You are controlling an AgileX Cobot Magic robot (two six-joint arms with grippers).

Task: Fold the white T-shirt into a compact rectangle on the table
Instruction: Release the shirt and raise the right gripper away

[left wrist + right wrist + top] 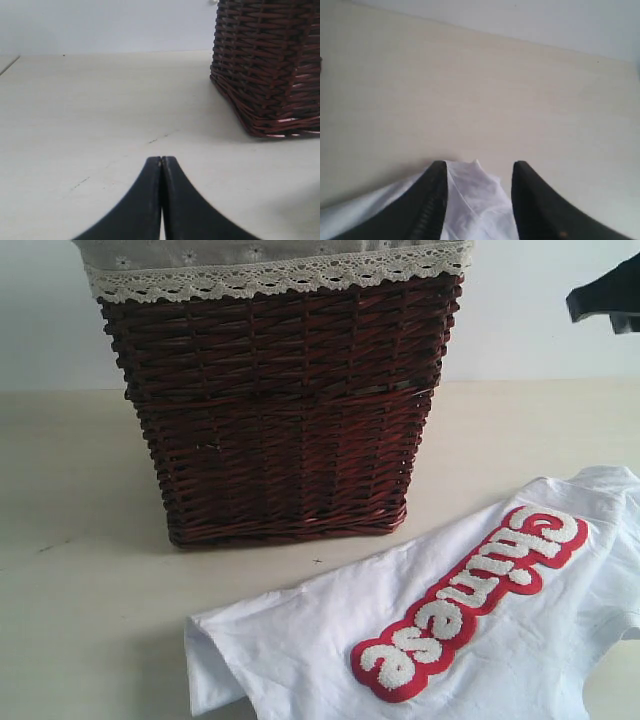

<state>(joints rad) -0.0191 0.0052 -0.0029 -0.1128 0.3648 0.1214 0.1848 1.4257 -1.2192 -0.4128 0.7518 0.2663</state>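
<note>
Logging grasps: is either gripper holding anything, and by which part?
Nothing held. Left gripper shut, empty; right gripper open, nothing between its jaws.

White cotton T-shirt [290,650] with red-outlined fuzzy lettering: cropped by the bottom and right edges in the exterior view. Dark brown wicker basket [275,420] and lace-trimmed grey liner [270,265]: tops cropped. Dark shape [608,295] in the top right corner: cropped, can't tell what. Right wrist view: shirt cloth partly hidden behind the right gripper [480,169].

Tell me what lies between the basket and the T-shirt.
Only a bare strip of table separates basket from T-shirt, seen in the exterior view.
</note>
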